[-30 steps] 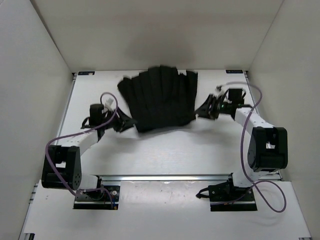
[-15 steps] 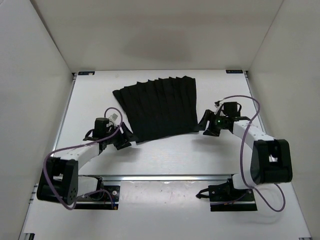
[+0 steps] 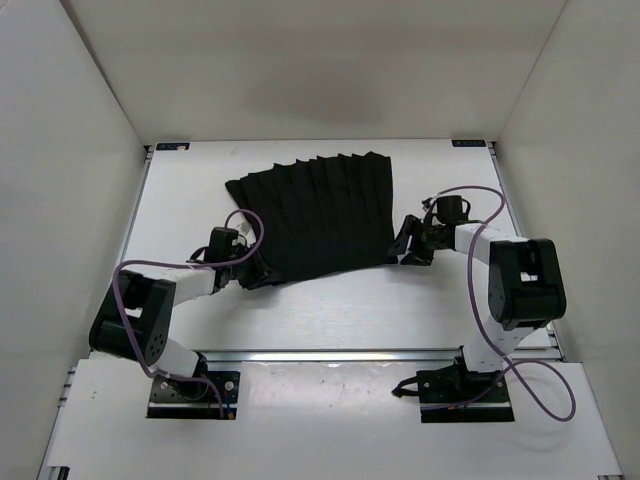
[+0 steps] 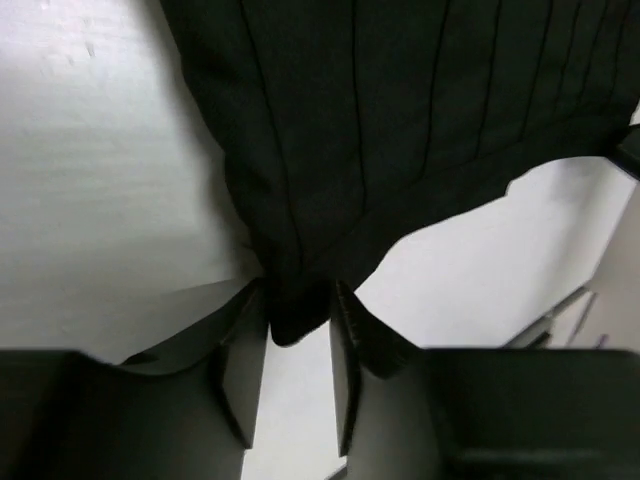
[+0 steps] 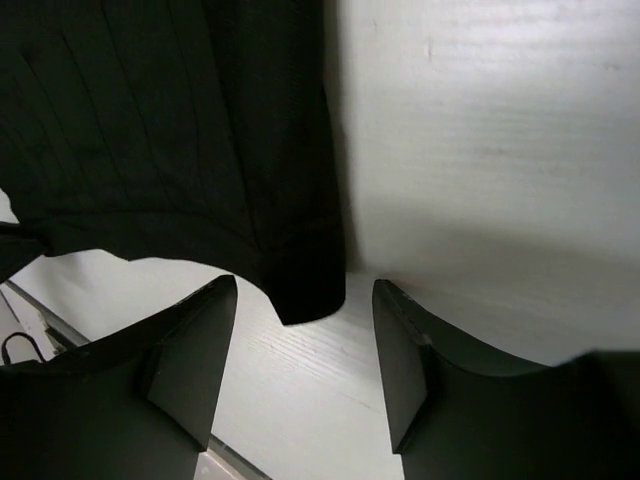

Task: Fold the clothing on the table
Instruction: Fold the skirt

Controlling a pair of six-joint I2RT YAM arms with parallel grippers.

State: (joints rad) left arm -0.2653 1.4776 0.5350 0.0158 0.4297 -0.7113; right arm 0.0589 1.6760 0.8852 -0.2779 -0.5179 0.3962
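Observation:
The black pleated clothing (image 3: 315, 215) lies spread flat on the white table (image 3: 340, 305), fanning wider toward the far side. My left gripper (image 3: 255, 272) is at its near-left corner. In the left wrist view the fingers (image 4: 298, 310) are closing on that corner of the clothing (image 4: 400, 120). My right gripper (image 3: 405, 243) is low at the near-right corner. The right wrist view has the right gripper (image 5: 306, 290) standing open, and the corner of the clothing (image 5: 170, 130) reaches between the fingers without touching either.
White enclosure walls (image 3: 70, 150) close in the table on three sides. A metal rail (image 3: 340, 353) runs along the near edge, with both arm bases on the near side of it. Purple cables (image 3: 485, 200) loop off each arm.
The clothing, still moving a second ago, now lies flat. Both grippers let go and came down. The left one has since moved onto the near-left corner and is closing; the right has neared the near-right corner.

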